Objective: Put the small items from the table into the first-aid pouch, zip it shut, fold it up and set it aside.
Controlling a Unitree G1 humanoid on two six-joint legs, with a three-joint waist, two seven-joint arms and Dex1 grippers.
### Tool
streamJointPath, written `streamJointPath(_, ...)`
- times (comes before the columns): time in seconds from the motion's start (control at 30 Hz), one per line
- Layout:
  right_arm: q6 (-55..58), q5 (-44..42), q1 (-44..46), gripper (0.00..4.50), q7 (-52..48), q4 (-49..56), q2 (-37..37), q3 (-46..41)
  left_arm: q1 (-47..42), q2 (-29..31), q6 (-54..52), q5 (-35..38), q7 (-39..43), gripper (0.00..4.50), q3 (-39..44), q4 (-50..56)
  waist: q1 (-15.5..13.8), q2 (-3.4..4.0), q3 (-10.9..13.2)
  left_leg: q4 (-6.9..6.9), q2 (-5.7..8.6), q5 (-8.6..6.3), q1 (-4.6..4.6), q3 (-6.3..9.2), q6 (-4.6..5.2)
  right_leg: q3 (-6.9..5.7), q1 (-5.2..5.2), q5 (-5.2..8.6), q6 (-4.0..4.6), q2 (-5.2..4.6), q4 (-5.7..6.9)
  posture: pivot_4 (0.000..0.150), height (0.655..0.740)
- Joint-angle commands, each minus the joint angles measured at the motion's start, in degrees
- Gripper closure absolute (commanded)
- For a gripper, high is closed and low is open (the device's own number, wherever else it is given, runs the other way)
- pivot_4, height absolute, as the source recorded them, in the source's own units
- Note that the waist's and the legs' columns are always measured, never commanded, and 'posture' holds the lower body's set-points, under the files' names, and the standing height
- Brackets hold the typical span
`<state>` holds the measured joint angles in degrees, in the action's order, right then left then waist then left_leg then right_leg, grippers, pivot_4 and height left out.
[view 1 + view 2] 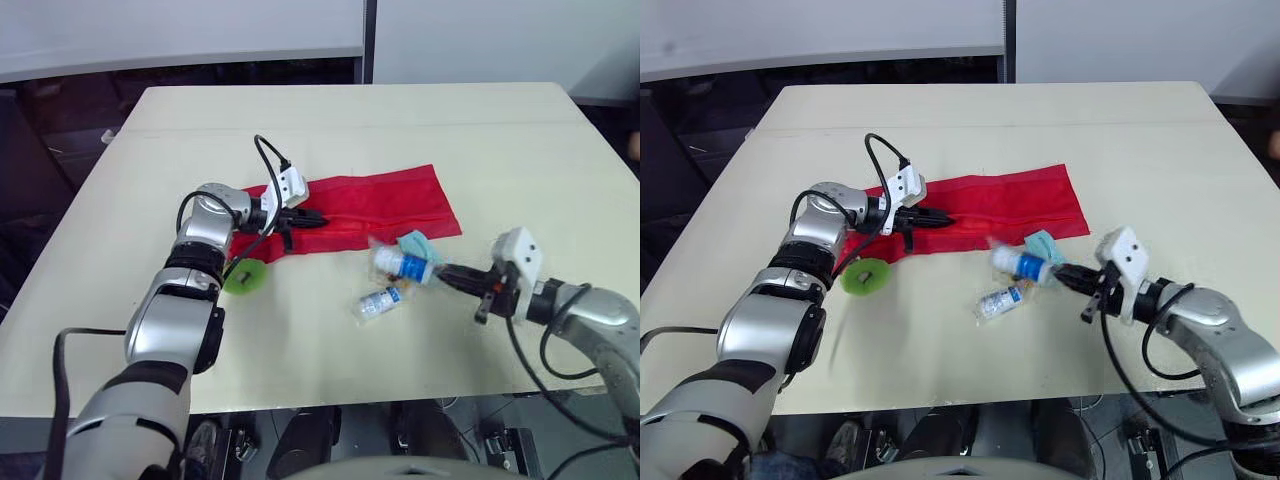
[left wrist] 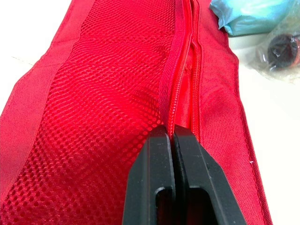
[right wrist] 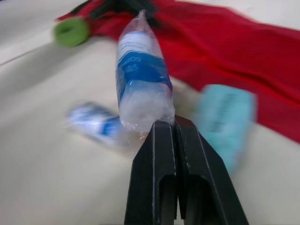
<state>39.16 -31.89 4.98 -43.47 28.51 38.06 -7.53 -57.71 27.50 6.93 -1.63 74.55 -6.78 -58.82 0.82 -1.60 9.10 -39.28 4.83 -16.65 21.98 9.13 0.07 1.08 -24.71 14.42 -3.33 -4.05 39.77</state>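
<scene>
My left gripper (image 1: pixel 312 219) is pinched shut on the pouch (image 1: pixel 385 205) at its zip (image 2: pixel 174 101), on the table (image 1: pixel 300 340); my right gripper (image 1: pixel 446 274) clamps the bottle (image 1: pixel 398 264) by its wrapper, just beside the pouch's near edge

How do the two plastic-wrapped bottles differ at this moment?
The held bottle is pinched by its wrap in the right gripper; the loose bottle lies free on the table. The held bottle looks thicker than the loose bottle. The held bottle is beside the teal packet; the loose bottle lies apart from it. Both are white and blue in clear wrap.
</scene>
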Motion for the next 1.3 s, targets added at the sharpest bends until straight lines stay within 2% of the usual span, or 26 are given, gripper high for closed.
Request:
streamJointPath(0.03, -3.63, 0.34, -0.65, 4.47, -1.4, -2.45, 1.52, -3.65, -2.08, -0.49, 2.16, 1.05, -1.64, 4.5, 1.51, -0.67, -0.02, 0.0, 0.0, 0.0, 0.0, 0.0, 0.0, 0.0, 0.0, 0.0, 0.0, 0.0, 0.0, 0.0, 0.0, 0.15, 0.7368)
streamJointPath(0.27, -8.48, 2.45, -5.99, 4.47, -0.76, -10.04, 2.67, -11.17, -3.33, -1.49, 3.53, 1.11, -4.59, 4.5, 1.81, -2.5, -0.1, 0.0, 0.0, -0.01, 0.0, 0.0, 0.01, -0.03, 0.0, 0.02, 0.0, 0.0, 0.0, -0.01, 0.01, 0.15, 0.7368)
streamJointPath(0.47, -15.89, 9.06, -11.52, 4.47, -2.36, -14.32, 4.71, -10.21, -3.44, -1.99, 4.19, 0.9, -5.13, 4.5, 1.69, -3.23, -0.02, 0.0, 0.0, 0.02, 0.0, -0.01, -0.02, -0.1, 0.01, 0.07, 0.0, 0.0, 0.0, 0.0, 0.02, 0.15, 0.7368)
streamJointPath(0.6, -15.94, 9.16, -13.48, 3.27, -3.29, -14.11, 5.72, -11.52, -3.32, -2.18, 4.92, 0.62, -5.34, 4.5, 1.5, -3.85, 0.08, 0.01, 0.0, 0.02, -0.01, 0.0, -0.05, -0.16, 0.01, 0.13, 0.0, 0.0, -0.01, 0.02, 0.03, 0.15, 0.7368)
streamJointPath(0.63, -15.89, 9.09, -14.11, 2.64, -3.89, -14.07, 6.33, -12.2, -3.34, -2.17, 5.05, 0.58, -5.33, 4.5, 1.5, -3.97, 0.06, 0.01, 0.0, 0.02, -0.02, 0.0, -0.05, -0.15, 0.0, 0.13, 0.0, 0.0, -0.01, 0.01, 0.03, 0.15, 0.7368)
streamJointPath(0.67, -15.92, 9.18, -14.93, 2.43, -4.83, -14.03, 7.31, -12.74, -3.37, -2.18, 5.15, 0.55, -5.32, 4.5, 1.51, -4.09, 0.02, 0.01, 0.01, 0.02, -0.02, 0.0, -0.04, -0.16, 0.0, 0.13, 0.0, 0.0, -0.01, 0.01, 0.02, 0.15, 0.7368)
streamJointPath(0.7, -16.02, 9.25, -15.74, 1.84, -5.81, -13.96, 8.23, -13.05, -3.39, -2.19, 5.25, 0.51, -5.34, 4.5, 1.52, -4.21, -0.01, 0.01, 0.01, 0.02, -0.01, 0.0, -0.04, -0.17, 0.0, 0.14, 0.0, 0.0, -0.01, 0.01, 0.02, 0.15, 0.7368)
streamJointPath(0.73, -16.41, 9.26, -16.55, 1.48, -6.91, -13.73, 9.21, -13.32, -3.4, -2.2, 5.4, 0.44, -5.39, 4.5, 1.51, -4.35, -0.02, 0.01, 0.01, 0.02, 0.0, 0.0, -0.04, -0.17, 0.01, 0.15, 0.0, 0.0, -0.01, 0.01, 0.01, 0.15, 0.7368)
streamJointPath(0.8, -15.09, 7.47, -16.43, 0.34, -7.46, -12.36, 9.71, -14.17, -3.39, -2.24, 5.64, 0.34, -5.43, 4.5, 1.49, -4.63, -0.03, 0.0, 0.01, 0.02, 0.0, -0.01, -0.03, -0.17, 0.02, 0.13, 0.0, 0.0, -0.01, 0.01, 0.0, 0.15, 0.7368)
streamJointPath(0.83, -13.53, 5.93, -16.07, 0.07, -7.55, -11.27, 9.67, -14.43, -3.37, -2.25, 5.74, 0.28, -5.44, 4.5, 1.48, -4.7, 0.03, 0.0, 0.01, 0.02, -0.01, -0.01, -0.04, -0.16, 0.02, 0.13, 0.01, 0.0, -0.01, 0.02, 0.0, 0.15, 0.7368)
streamJointPath(0.97, -9.39, 4.63, -12.73, 0.07, -4.35, -9.88, 8.19, -12.81, -3.36, -2.3, 5.92, 0.19, -5.56, 4.5, 1.48, -4.91, 0.18, 0.01, 0.01, 0.03, -0.06, -0.01, -0.06, -0.19, 0.02, 0.16, 0.01, 0.0, -0.02, 0.02, 0.02, 0.15, 0.7368)
streamJointPath(1.13, -9.15, 9.11, -8.49, 0.07, 0.82, -13.04, 6.07, -9.11, -3.36, -2.4, 5.92, 0.13, -5.65, 4.5, 1.42, -4.98, -0.14, 0.01, 0.01, 0.02, -0.04, 0.0, -0.03, -0.15, 0.0, 0.13, 0.0, 0.0, -0.02, 0.01, 0.01, 0.15, 0.7368)
streamJointPath(1.3, -10.55, 11.84, -7.37, 0.07, 0.81, -15.08, 6.24, -5.82, -3.91, -2.33, 5.87, 0.16, -5.88, 4.5, 1.52, -5.09, -0.08, 0.02, 0.01, 0.01, 0.0, 0.0, -0.03, -0.17, 0.0, 0.15, 0.0, -0.01, -0.02, 0.0, 0.01, 0.15, 0.7368)
